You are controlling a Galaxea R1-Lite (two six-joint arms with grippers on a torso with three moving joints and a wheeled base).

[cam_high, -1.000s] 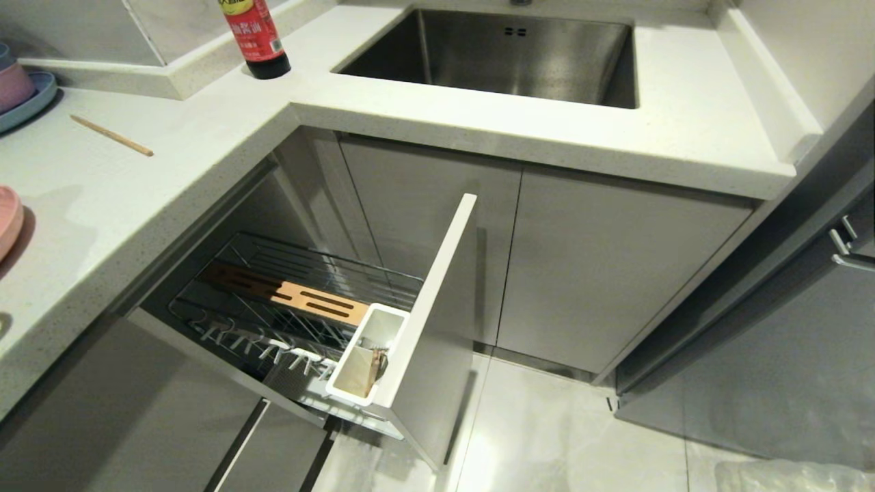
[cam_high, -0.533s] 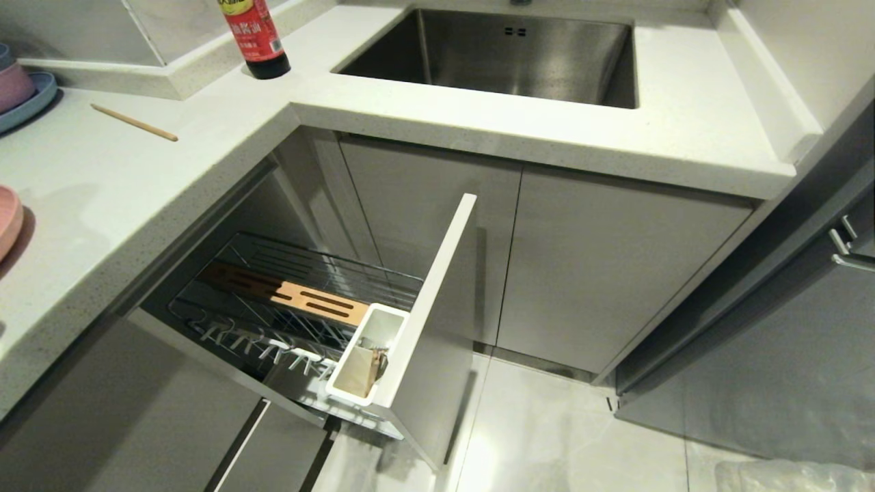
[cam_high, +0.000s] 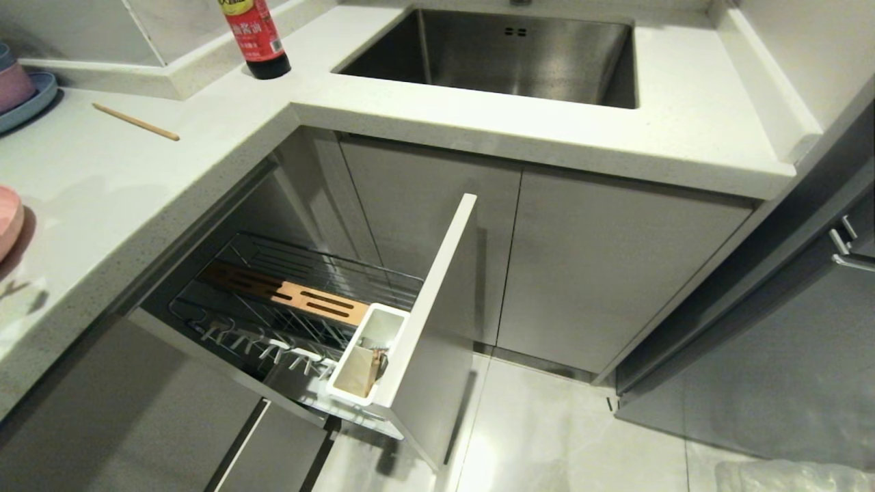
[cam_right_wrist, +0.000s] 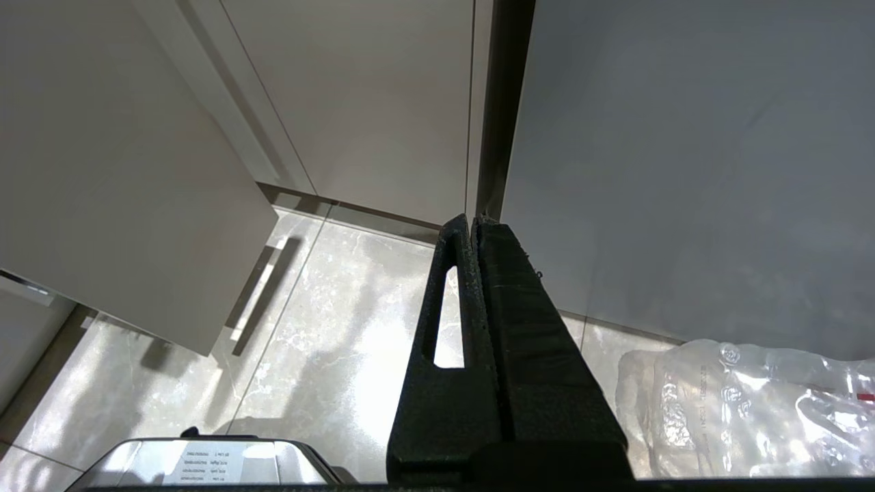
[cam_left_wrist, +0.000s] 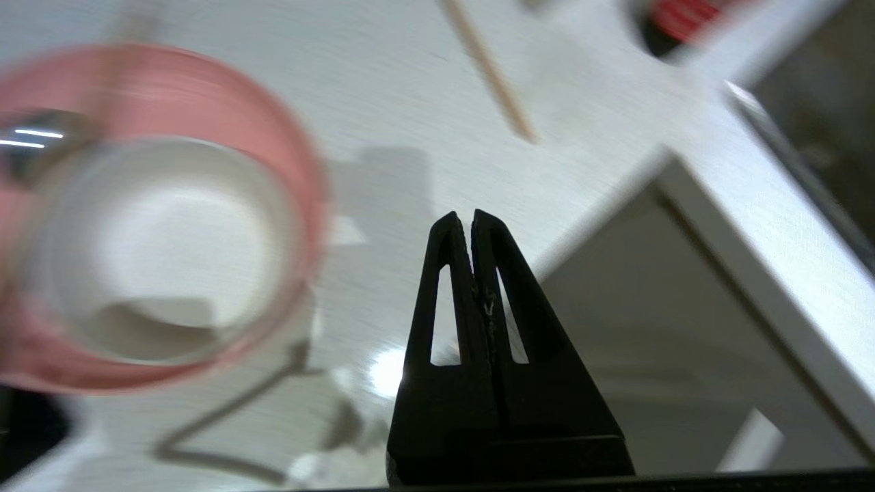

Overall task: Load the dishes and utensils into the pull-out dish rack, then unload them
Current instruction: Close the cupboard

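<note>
The pull-out dish rack stands drawn out below the counter, with its slotted wooden board and white caddy. One wooden chopstick lies alone on the counter. The pink plate shows only as an edge at the far left. In the left wrist view the cream bowl sits on the pink plate, blurred, and the chopstick lies beyond. My left gripper hangs shut and empty over the counter beside the plate. My right gripper is shut, parked above the floor.
A soy sauce bottle stands at the counter's back beside the steel sink. Stacked bowls on a blue plate sit at the far left. The rack's front panel juts into the aisle. A plastic bag lies on the floor.
The chopstick on the counter has slid a little to the right and farther back. A faint shadow has appeared on the counter's near left edge.
</note>
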